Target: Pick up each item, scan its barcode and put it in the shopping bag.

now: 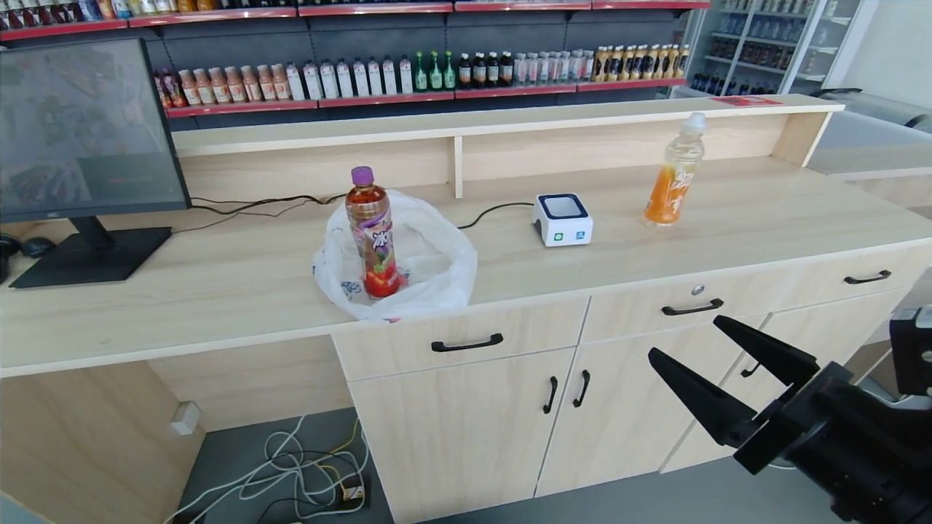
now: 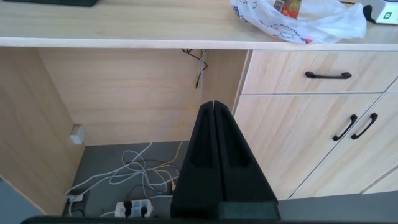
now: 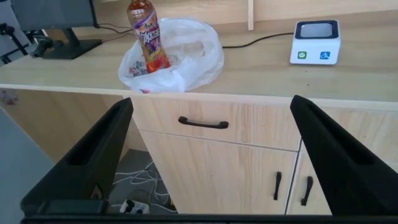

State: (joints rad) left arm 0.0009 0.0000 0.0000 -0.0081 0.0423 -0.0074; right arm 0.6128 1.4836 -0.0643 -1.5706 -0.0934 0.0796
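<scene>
A purple-capped bottle of red drink [image 1: 372, 234] [image 3: 147, 37] stands upright inside the white plastic shopping bag [image 1: 429, 269] [image 3: 193, 53] [image 2: 323, 25] on the counter. To its right sits the small white barcode scanner [image 1: 562, 219] [image 3: 316, 42]. An orange-drink bottle [image 1: 673, 173] with a white cap stands farther right on the counter. My right gripper [image 1: 684, 338] [image 3: 211, 118] hangs open below the counter front, near the cabinet doors, holding nothing. My left gripper [image 2: 213, 104] is shut and empty, low in front of the open knee space under the counter.
A monitor [image 1: 80, 131] on a black stand occupies the counter's left end. A raised wooden ledge [image 1: 510, 116] runs along the back. Drawers and cabinet doors with black handles [image 1: 467, 344] face me. Cables and a power strip [image 2: 134, 205] lie on the floor.
</scene>
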